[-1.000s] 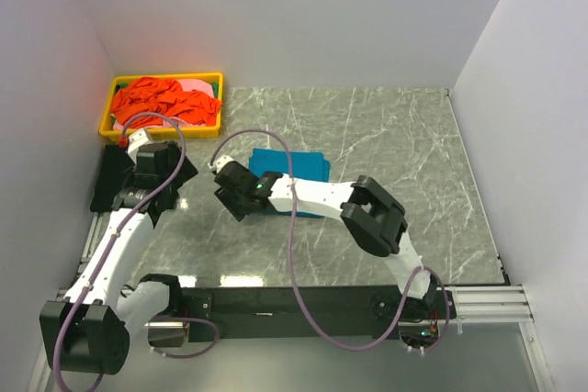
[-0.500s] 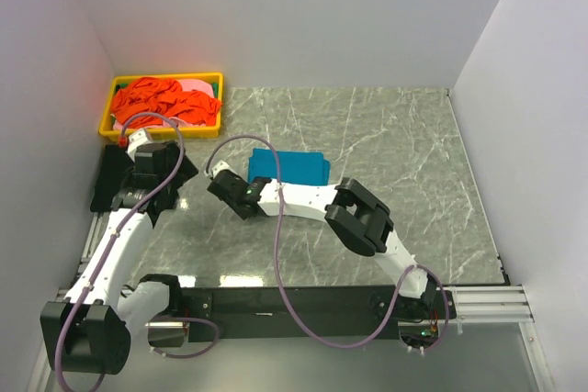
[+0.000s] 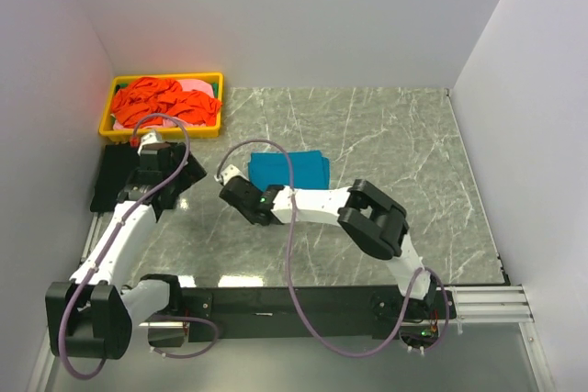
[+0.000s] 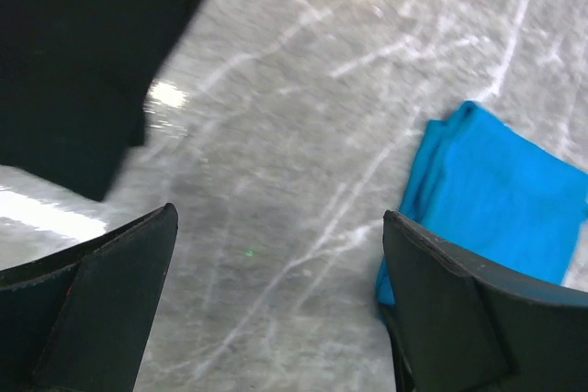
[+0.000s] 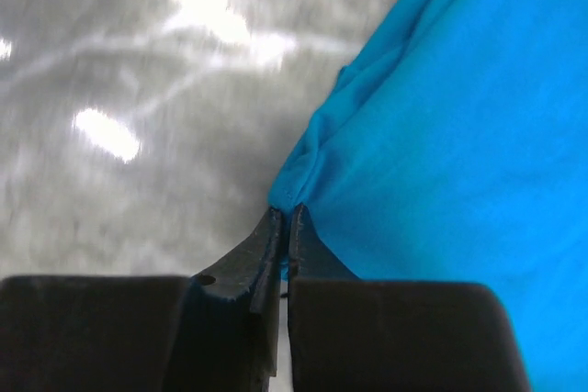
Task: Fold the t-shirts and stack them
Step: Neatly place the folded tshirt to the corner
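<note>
Nearest the arm bases, pinching with the right gripper (image 5: 288, 219): tips pressed together on the near-left corner of the teal t-shirt (image 5: 441, 135), with cloth puckered toward them. Probably a hold for tugging that corner straight or dragging the folded piece into place. Lies folded flat, left of the table's middle and toward its far edge. Further left, hovering with the left gripper (image 4: 280, 218), spread wide and holding nothing, over bare table (image 4: 303, 117) between the teal cloth and the black t-shirt (image 4: 83, 43) at the left edge. Seemingly placed there for reaching the teal one next. Heaped in the yellow tray (image 3: 165, 77) at the far-left corner: orange-red t-shirts (image 3: 161, 103), crumpled, not yet folded.
</note>
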You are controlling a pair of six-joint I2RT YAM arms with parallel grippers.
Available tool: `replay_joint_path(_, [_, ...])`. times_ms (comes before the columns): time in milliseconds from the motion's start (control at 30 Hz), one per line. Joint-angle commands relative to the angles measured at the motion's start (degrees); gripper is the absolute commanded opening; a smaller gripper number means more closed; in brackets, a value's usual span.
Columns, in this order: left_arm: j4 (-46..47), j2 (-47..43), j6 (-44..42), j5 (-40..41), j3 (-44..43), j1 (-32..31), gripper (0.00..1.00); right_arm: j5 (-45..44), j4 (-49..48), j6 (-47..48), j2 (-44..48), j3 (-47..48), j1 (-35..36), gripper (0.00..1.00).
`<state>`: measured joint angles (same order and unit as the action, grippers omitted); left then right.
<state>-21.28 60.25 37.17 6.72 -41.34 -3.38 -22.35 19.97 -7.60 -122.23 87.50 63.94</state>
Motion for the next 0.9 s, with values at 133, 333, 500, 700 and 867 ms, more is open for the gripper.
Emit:
replay_joint_path(133, [6.07, 3.28, 6.68, -13.48, 1.79, 0.21, 0.99, 7.41, -9.59, -3.04, 12.8, -10.85, -1.89, 0.0])
replay_joint_path(333, [12.56, 8.03, 12.92, -18.15, 3.72, -2.33, 0.99, 14.6, -16.25, -5.49, 17.2, -17.17, -4.44, 0.0])
replay_joint_path(500, [18.54, 13.65, 17.49, -19.54, 5.39, -5.32, 0.99, 17.42, -18.64, -6.73, 19.75, -19.91, -5.93, 0.0])
replay_joint_path(700, [24.43, 18.67, 22.32, -19.73, 5.75, -9.8, 0.99, 19.89, -21.64, -7.7, 22.04, -22.73, -6.72, 0.0])
replay_joint_path(867, [26.64, 23.07, 25.49, -18.06, 4.52, -13.15, 0.99, 22.17, -24.97, -9.19, 23.88, -25.63, -8.22, 0.0])
